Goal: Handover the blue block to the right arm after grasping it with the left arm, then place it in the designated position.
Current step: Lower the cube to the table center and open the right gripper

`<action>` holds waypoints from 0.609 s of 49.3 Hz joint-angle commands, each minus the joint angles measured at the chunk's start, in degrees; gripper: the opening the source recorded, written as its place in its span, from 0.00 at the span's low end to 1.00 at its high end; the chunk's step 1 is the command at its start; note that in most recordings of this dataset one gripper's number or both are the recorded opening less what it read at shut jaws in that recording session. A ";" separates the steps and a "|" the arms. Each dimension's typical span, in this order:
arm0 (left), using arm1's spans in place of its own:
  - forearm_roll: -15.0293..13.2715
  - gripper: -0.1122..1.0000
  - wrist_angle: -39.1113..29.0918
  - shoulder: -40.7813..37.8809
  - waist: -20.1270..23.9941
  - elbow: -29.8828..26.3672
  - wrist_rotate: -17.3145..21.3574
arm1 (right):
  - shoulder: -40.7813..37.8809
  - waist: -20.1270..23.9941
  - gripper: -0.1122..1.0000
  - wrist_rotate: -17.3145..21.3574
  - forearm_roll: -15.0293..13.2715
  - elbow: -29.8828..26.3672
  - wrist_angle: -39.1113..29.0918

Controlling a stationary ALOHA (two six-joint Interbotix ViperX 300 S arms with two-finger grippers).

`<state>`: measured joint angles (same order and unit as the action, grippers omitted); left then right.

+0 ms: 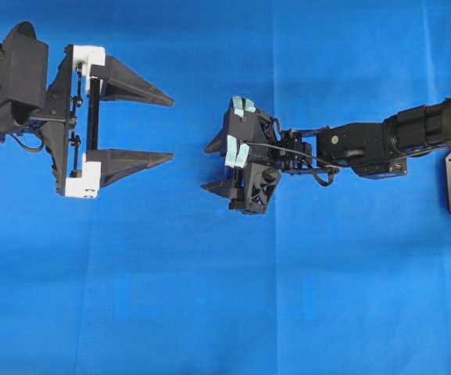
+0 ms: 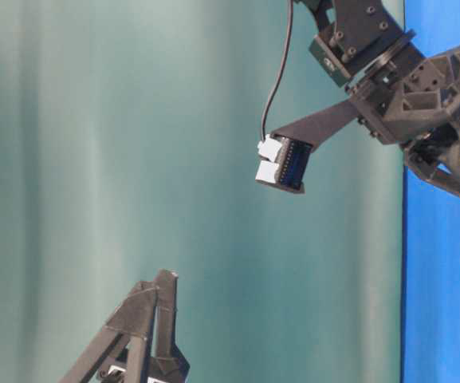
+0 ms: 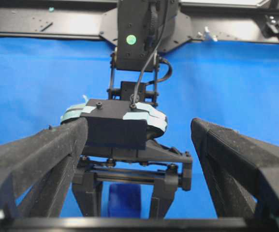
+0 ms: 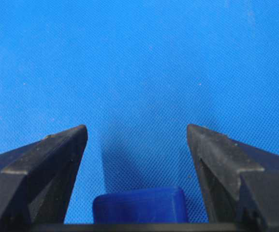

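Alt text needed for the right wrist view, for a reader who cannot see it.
The right arm's gripper is open, its black fingers pointing at blue cloth. The blue block sits low between them, touching neither.

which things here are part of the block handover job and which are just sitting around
Part of the job:
blue block, between the open fingers of the right gripper
left gripper, open and empty

Just there:
blue cloth
black frame behind it
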<state>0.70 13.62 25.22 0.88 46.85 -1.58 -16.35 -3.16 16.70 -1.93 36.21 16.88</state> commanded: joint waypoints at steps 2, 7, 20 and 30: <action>0.00 0.93 0.35 0.88 0.09 -0.88 0.09 | 3.34 0.35 0.79 -0.09 0.18 -1.05 -1.32; 0.00 0.93 0.35 0.88 0.18 -0.88 0.18 | 6.24 0.44 0.79 -0.18 0.00 -0.79 -3.96; 0.00 0.93 0.35 0.88 0.09 -0.97 0.18 | 15.56 0.53 0.79 -0.44 -0.18 0.44 -11.69; 0.00 0.93 0.35 0.88 0.18 -0.97 0.18 | 23.99 0.53 0.79 -0.62 -0.62 2.11 -16.08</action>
<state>0.70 13.62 25.22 0.97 46.76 -1.49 3.34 -2.81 16.17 -2.11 38.32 1.85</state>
